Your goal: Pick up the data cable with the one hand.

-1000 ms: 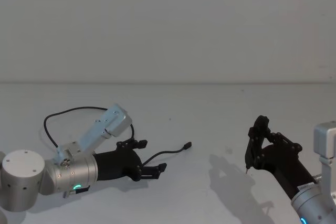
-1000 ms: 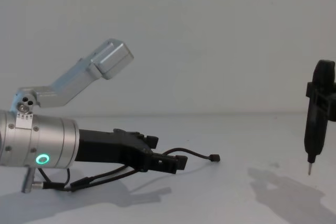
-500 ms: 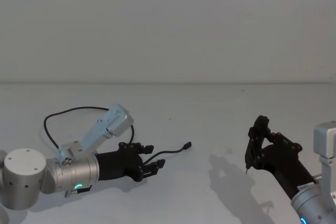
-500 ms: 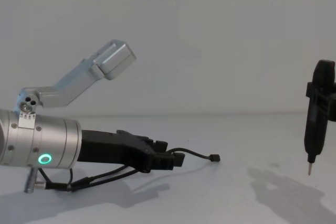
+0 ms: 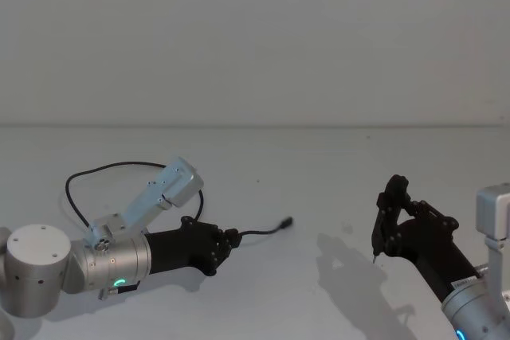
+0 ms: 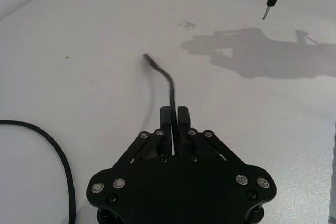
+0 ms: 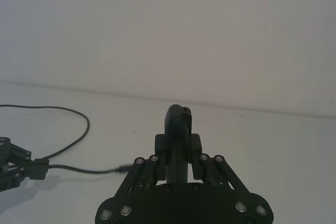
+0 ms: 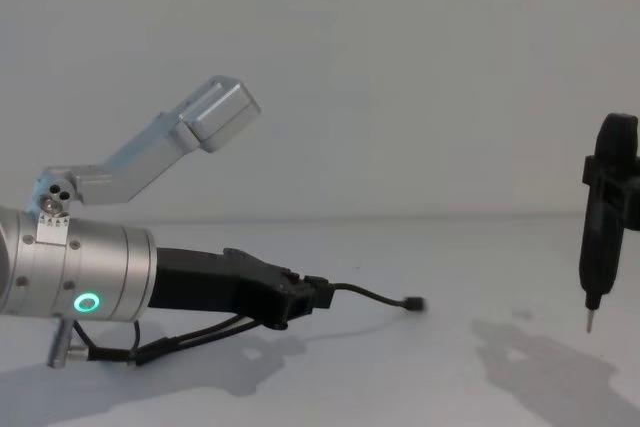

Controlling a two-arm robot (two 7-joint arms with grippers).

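Low over the left side of the worktop [image 5: 335, 161], the left gripper [image 5: 226, 239] lies almost level and reaches to the right, so its jaws meet the data cable [image 5: 260, 232] from the side. They are clamped together on the cord just behind its plug end. That flat approach suits, I judge, a thin cord resting on a smooth, pale, hard surface. The cable is slim, black and limp. Its plug end curves out ahead of the jaws, on or barely off the worktop, and the rest loops back behind the silver wrist. The gripper is matt black and blocky. The right gripper [image 5: 382, 224] hangs parked well apart on the right.
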